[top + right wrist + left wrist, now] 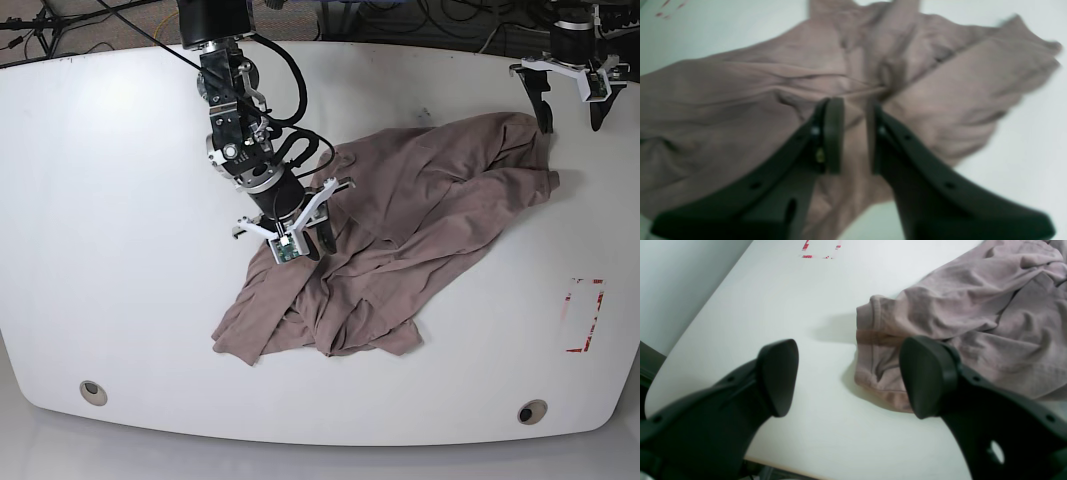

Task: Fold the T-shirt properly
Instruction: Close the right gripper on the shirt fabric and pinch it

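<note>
T-shirt (400, 230) lies crumpled on the bench (120, 200), soft, light and floppy. Right hand (853, 133), narrowed, is above a mid-body fold; left hand (846, 376) gapes wide beside a hem, holding nothing

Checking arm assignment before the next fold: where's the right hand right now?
In the base view the right hand is left of centre, above the crumpled T-shirt, nearly closed and empty; the red tape mark lies far right.
</note>
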